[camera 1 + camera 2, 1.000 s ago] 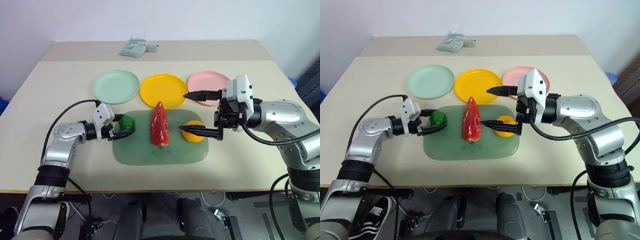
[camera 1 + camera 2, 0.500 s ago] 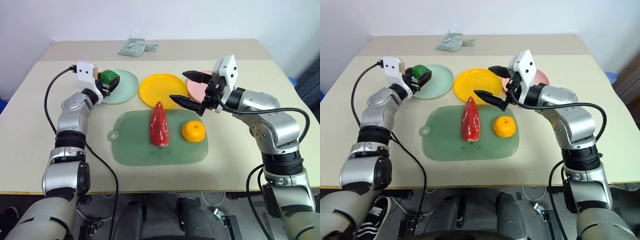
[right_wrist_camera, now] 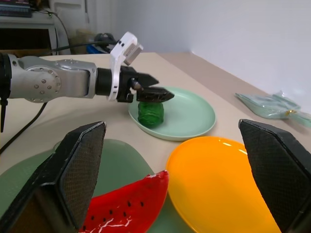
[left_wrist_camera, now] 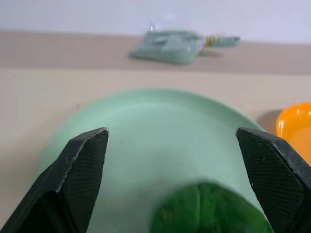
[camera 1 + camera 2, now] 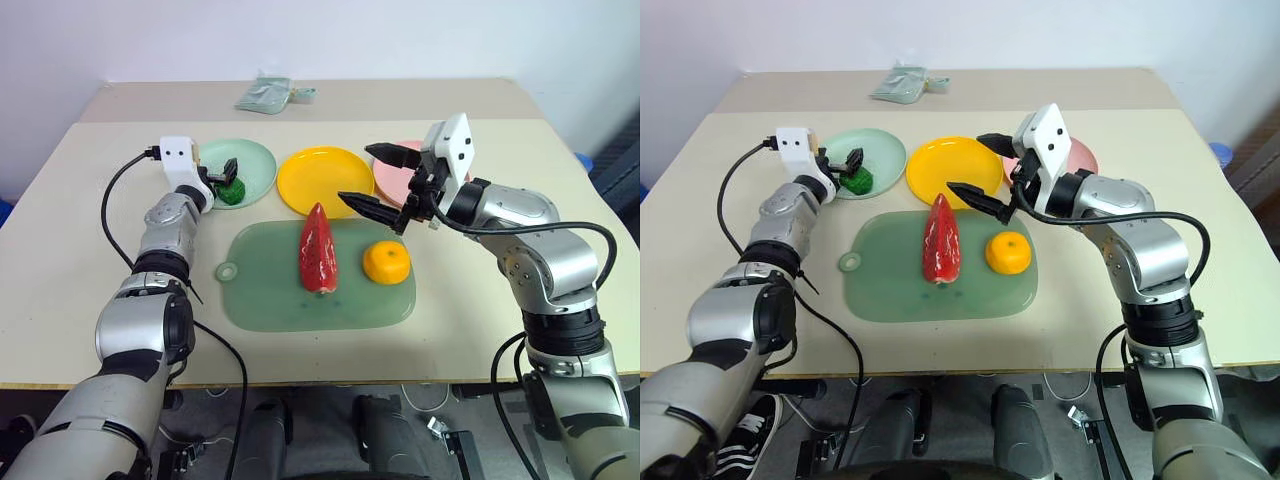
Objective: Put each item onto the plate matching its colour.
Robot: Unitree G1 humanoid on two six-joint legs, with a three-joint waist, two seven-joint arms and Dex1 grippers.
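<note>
Upper left, the green lump (image 5: 231, 189) sits on the mint plate (image 5: 255, 160), left gripper (image 5: 222, 175) jaws spread around it (the right wrist view shows a gap). Right gripper (image 5: 375, 178) jaws gape empty at centre.

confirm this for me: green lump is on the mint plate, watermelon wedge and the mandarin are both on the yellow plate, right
Not quite. The green lump is on the mint plate, but the watermelon wedge and mandarin lie on the pale green cutting mat, as the right eye view shows.
</note>
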